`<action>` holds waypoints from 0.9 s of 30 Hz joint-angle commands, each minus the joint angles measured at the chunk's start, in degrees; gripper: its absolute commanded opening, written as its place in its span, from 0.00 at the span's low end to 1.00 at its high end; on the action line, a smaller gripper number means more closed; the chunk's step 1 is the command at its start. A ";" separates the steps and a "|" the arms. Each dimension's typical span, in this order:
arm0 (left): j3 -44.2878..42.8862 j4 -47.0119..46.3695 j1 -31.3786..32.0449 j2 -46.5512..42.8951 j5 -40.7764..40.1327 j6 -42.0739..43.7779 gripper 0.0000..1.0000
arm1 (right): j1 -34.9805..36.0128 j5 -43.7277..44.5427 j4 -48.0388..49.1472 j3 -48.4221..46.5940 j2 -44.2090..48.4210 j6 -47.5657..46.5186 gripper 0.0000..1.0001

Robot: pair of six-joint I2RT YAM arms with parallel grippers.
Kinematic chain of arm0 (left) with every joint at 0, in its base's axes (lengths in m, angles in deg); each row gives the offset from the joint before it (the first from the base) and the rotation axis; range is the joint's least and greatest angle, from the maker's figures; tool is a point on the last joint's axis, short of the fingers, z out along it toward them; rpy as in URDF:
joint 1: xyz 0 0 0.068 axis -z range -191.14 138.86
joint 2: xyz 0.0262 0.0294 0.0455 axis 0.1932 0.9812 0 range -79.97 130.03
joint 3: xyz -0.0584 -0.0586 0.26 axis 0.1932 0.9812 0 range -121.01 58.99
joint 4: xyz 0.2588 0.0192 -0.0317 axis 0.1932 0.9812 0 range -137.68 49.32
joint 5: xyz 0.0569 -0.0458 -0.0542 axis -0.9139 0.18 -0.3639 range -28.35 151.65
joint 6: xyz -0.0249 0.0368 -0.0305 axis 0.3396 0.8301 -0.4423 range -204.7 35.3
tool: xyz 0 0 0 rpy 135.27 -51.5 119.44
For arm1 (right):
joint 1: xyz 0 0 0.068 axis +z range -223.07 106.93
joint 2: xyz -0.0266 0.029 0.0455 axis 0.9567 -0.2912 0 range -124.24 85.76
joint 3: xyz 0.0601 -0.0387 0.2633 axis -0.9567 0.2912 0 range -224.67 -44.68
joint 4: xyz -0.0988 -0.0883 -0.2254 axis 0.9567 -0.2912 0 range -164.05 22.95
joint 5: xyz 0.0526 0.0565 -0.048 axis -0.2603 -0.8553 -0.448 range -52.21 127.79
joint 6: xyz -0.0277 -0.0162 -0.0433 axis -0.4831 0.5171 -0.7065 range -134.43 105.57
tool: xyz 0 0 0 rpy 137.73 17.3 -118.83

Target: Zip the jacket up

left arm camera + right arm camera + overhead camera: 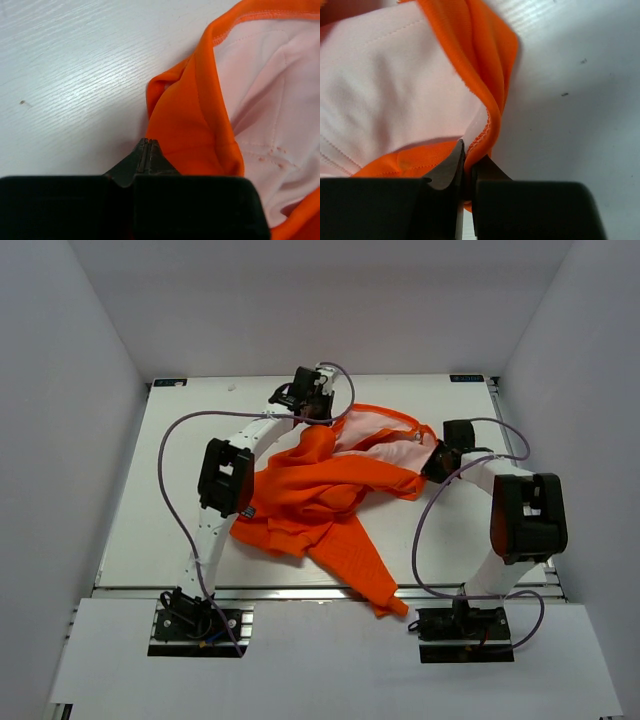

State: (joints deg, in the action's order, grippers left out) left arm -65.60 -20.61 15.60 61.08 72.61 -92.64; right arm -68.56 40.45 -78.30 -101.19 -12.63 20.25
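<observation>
Crumpled across the middle of the worktop [150, 530]: the jacket [330, 502], bright orange, bunched in loose folds. Open enough at its far right side to show the pale pink lining [375, 440]. One long orange piece trailing toward the near edge, its tip just past the worktop's front rail.

At the jacket's far left edge, the left gripper [316, 412], with cloth rising in a small peak toward it. In the left wrist view, fingers [140, 159] pressed tight together, only a hairline seam between them, on a fold of the orange edge. Bare white worktop to the left of the tips, orange fold and pink lining to the right.

At the jacket's far right edge, the right gripper [436, 460], low against the cloth. In the right wrist view, fingers [447, 169] all but closed, with a narrow slit between. A stitched orange hem nipped in that slit, a bit of orange showing below it. Lining on the left, bare worktop on the right.
</observation>
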 commanded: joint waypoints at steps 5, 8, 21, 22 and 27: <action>10.76 -9.48 -0.20 -26.65 -4.10 1.09 0.00 | 3.56 -1.69 3.69 -10.17 13.28 -11.28 0.00; 18.84 -14.58 -0.20 -36.26 -5.68 1.09 0.00 | 4.97 0.59 2.28 -13.27 20.48 -15.68 0.00; 41.18 -24.70 -0.11 -78.55 -7.36 -4.60 0.00 | 5.86 -19.08 1.84 -34.61 39.42 -20.36 0.00; 42.14 -24.17 -0.20 -80.13 -7.27 -5.67 0.00 | 5.86 -21.09 1.84 -38.63 37.67 -19.22 0.00; 50.57 -20.40 -0.20 -83.57 -8.68 -12.08 0.12 | 5.77 -42.35 -0.62 -52.28 27.22 -10.26 0.00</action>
State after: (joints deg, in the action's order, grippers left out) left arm -20.64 -48.41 15.45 -24.95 64.94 -99.57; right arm -62.55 12.34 -83.21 -146.78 19.61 4.05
